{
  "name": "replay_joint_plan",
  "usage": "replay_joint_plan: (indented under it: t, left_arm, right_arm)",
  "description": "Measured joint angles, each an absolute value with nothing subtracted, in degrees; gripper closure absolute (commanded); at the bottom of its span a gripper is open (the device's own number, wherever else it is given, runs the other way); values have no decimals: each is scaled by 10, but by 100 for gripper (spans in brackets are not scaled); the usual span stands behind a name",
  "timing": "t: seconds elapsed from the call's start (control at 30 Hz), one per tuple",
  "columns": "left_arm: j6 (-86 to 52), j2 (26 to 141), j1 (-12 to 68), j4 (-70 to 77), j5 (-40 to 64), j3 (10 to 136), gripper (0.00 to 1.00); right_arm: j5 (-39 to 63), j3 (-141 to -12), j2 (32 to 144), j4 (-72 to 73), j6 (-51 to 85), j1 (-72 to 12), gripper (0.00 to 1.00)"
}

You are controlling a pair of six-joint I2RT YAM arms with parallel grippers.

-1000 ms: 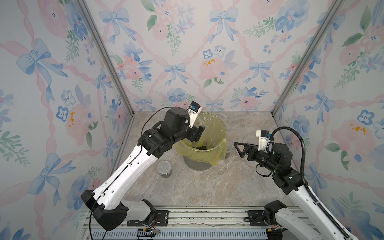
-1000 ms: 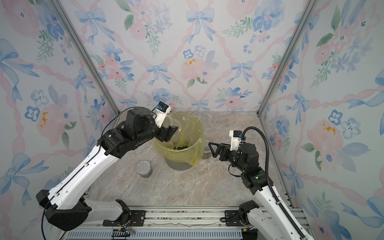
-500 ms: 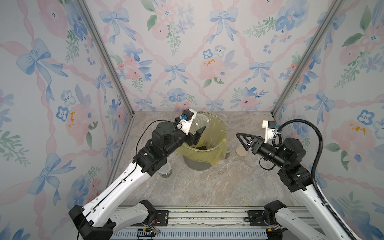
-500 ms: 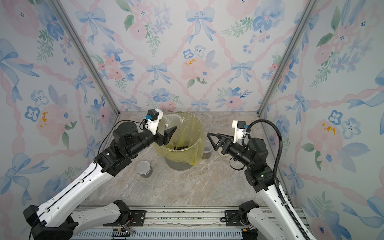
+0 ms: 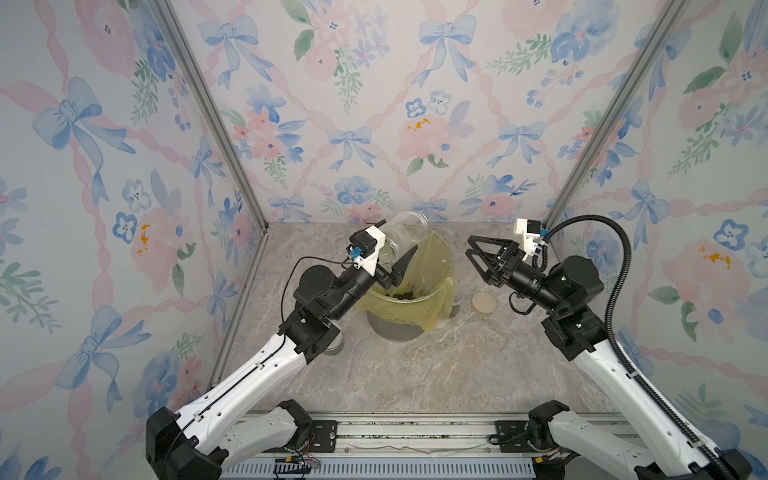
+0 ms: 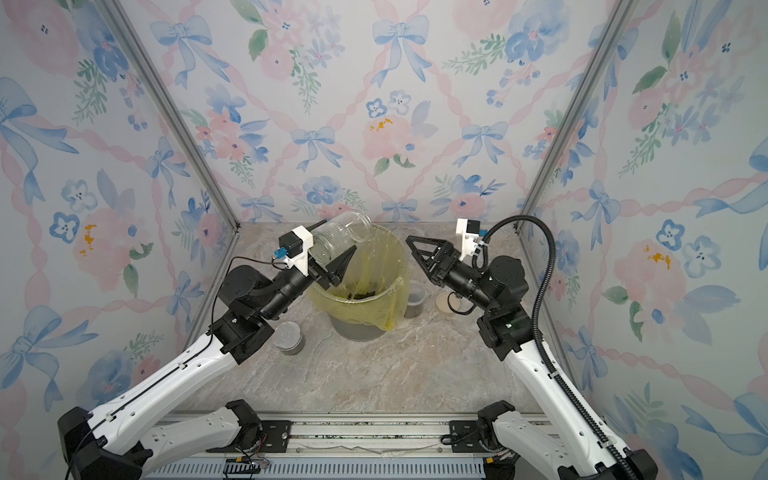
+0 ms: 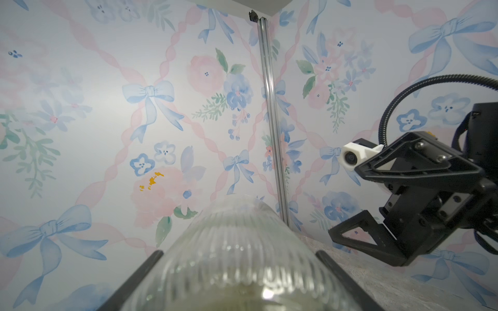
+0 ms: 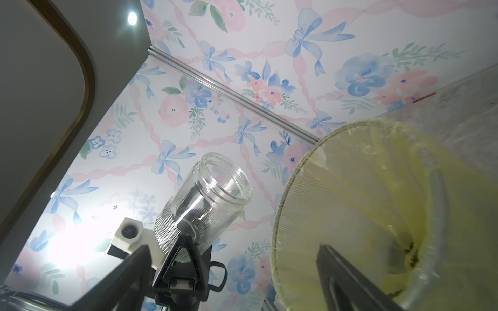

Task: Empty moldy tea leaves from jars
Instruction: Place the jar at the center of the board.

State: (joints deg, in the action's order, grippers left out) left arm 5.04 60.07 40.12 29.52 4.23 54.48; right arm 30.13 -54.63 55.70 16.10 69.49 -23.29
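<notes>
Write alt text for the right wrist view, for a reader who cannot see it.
The left gripper clamps an empty, clear ribbed jar, tilted with its mouth open, beside a round bin lined with a yellow bag. A few dark tea leaves cling inside the bag. The right gripper frames the foreground with open fingers, against floral wallpaper.

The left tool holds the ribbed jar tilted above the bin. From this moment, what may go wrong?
1. The ribbed glass jar is gripped near its base by the left tool; it might slip into the yellow-lined bin.
2. The left arm's elbow hangs close to a second jar; pulling back may knock it.
3. The open right tool is near the bin's rim; the arms may collide.
</notes>
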Motion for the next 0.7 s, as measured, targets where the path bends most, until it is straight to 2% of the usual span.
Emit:
replay_joint_plan:
  t: [0.17,0.37,0.7]
  left_arm:
    - [54,616,401,408,59,515,100]
    - [54,646,409,500,72,494,100]
    - [47,696,423,610,76,494,100]
  right_arm:
    - [291,-556,595,224,752,-275,3]
    - [251,-571,608,243,759,-321,3]
    - [221,-614,662,299,762,-347,3]
